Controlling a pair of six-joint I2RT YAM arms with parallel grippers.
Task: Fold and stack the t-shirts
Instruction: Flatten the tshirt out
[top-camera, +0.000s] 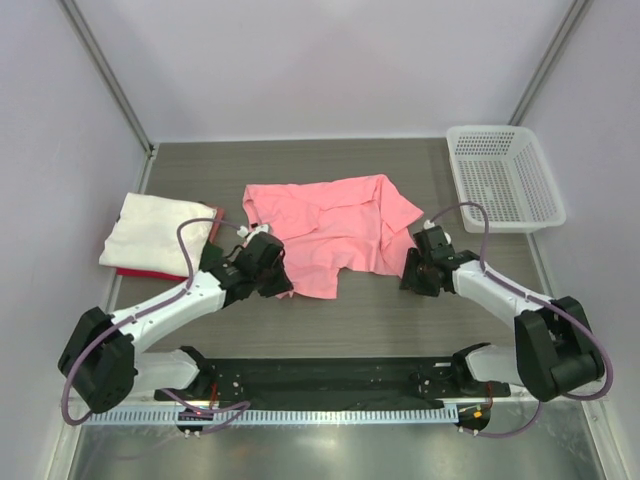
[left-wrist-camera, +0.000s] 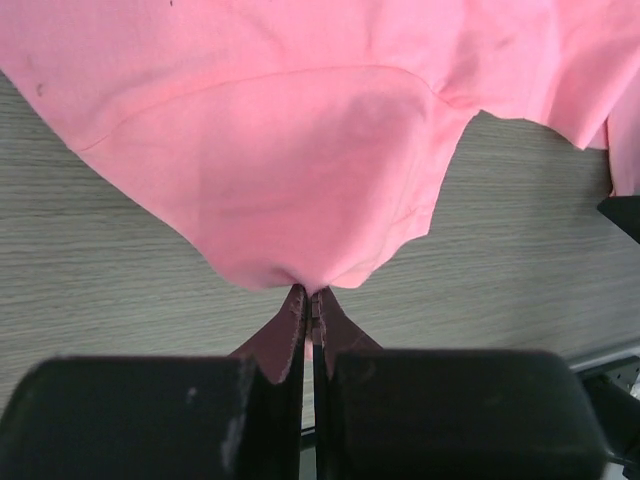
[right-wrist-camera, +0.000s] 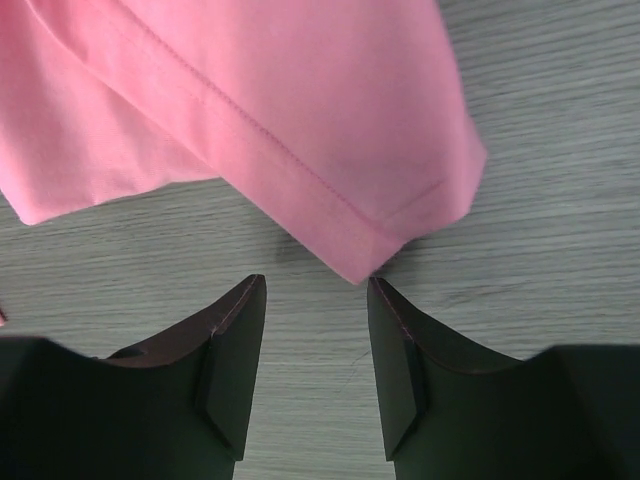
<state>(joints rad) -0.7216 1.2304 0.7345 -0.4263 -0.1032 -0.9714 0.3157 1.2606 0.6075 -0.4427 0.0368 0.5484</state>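
Folding the salmon-pink t-shirt (top-camera: 325, 235) is the step in hand: it lies rumpled and loosely spread at mid counter (top-camera: 400, 320), not yet a rectangle. The left fingers (left-wrist-camera: 300, 310) are pinched shut on its near edge. The right fingers (top-camera: 412, 275) stand open and empty, just short of a hemmed corner, which they likely must grip before both lift. Three tees in all: this one, plus one white t-shirt (top-camera: 155, 232) folded on one red t-shirt (top-camera: 135, 272) at the left. One mesh basket (top-camera: 500, 180) sits far right.
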